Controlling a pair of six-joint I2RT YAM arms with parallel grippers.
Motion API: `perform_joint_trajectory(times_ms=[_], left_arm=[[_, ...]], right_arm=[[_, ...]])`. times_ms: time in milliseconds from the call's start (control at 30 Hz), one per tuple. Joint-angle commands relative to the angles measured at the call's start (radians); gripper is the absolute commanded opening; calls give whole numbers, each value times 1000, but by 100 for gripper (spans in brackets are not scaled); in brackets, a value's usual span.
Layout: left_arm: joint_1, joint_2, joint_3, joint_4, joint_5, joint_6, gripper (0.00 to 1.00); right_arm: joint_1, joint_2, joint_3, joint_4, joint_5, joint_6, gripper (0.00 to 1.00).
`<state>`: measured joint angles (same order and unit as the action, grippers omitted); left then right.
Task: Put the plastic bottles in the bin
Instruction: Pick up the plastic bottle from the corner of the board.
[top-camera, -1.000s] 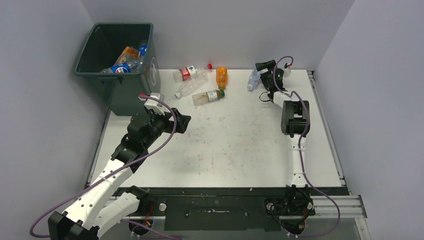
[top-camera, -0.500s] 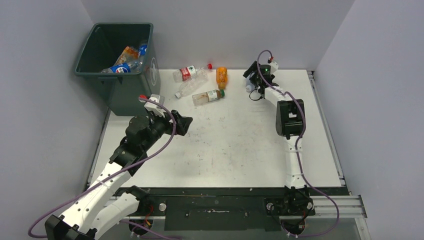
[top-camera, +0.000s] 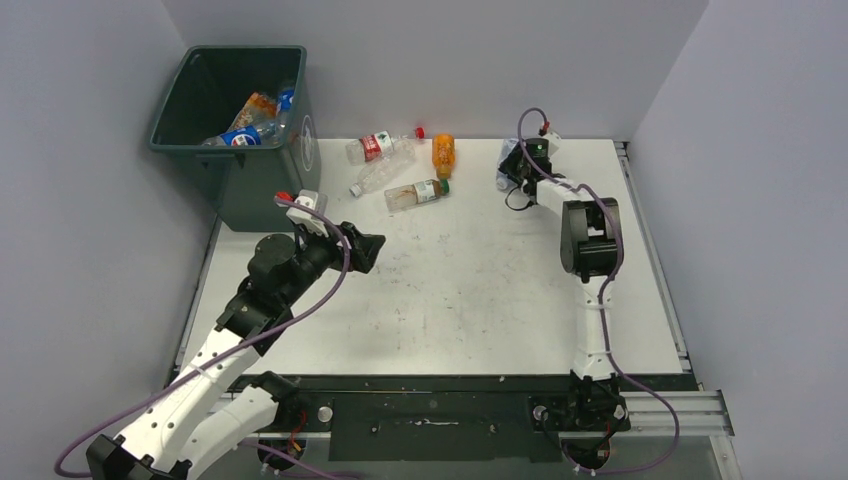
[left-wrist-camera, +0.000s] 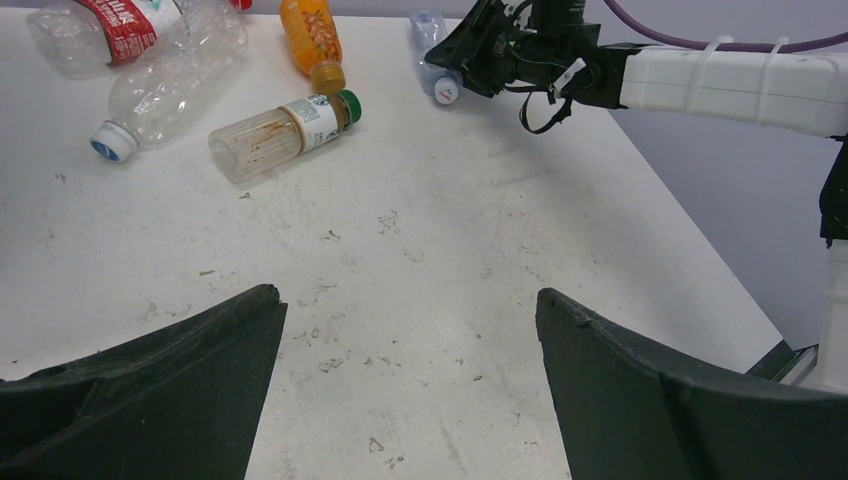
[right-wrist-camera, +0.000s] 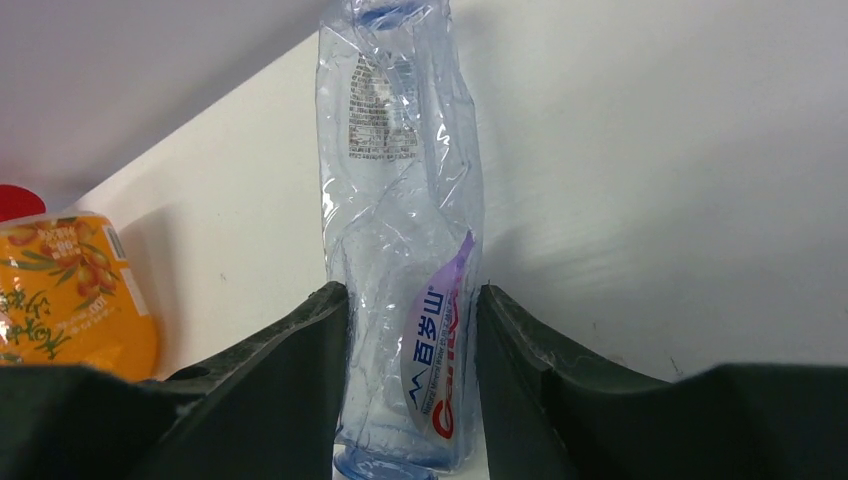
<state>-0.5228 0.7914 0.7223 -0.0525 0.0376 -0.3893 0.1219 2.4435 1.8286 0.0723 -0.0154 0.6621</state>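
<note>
A crumpled clear bluish bottle (right-wrist-camera: 405, 200) lies at the back of the table, and my right gripper (right-wrist-camera: 410, 300) is shut on it, one finger (right-wrist-camera: 300, 350) pressed to each side. From above, that gripper (top-camera: 513, 170) sits over the same bottle (top-camera: 505, 156). To its left lie an orange bottle (top-camera: 444, 155), a green-capped clear bottle (top-camera: 417, 193), a red-labelled bottle (top-camera: 375, 147) and another clear bottle (top-camera: 378, 175). My left gripper (left-wrist-camera: 405, 300) hovers open over bare table, near the bin (top-camera: 255, 190). The bin holds several bottles (top-camera: 250, 125).
The bin stands at the back left corner, on the table. Grey walls close in the back and both sides. A rail with both arm bases (top-camera: 440, 405) runs along the near edge.
My right gripper has moved onto the bluish bottle and closed from wide open onto its sides. The left arm has shifted only slightly and stays open.
</note>
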Motion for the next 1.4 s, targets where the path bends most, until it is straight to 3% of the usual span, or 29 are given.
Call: perform_joint_trajectory(times_ms=[0,100,300,467,567,700,867,1067,1367], left_arm=[[-6,-26,23,37,-21,4,96],[-8,-34,11,55,-28,6,96],[-20,-63,-49,181,-12,-34,96],[-32,-61,-158,433,72,-187,96],[-33,-26,-178,501,145,-267,96],[-65,41,-185,536,211,-350,96],[-269,51,-212,593,50,-254,96],[-488,113,-241,755,-110,-139,96],[-543,185,-226,879,-151,-162,96]], right_arm=[[-7,-46,-140,-151,-45,-23,18],[-7,-184,-335,41,-139,71,6],[54,-549,-922,829,-289,358,5],[148,-819,-1247,1176,-336,415,5],[207,-971,-1356,1215,-345,400,5],[295,-1213,-1429,1100,-320,312,5],[446,-1438,-1454,962,-211,218,5],[611,-1508,-1465,962,-47,210,5],[751,-1498,-1449,964,107,146,5]])
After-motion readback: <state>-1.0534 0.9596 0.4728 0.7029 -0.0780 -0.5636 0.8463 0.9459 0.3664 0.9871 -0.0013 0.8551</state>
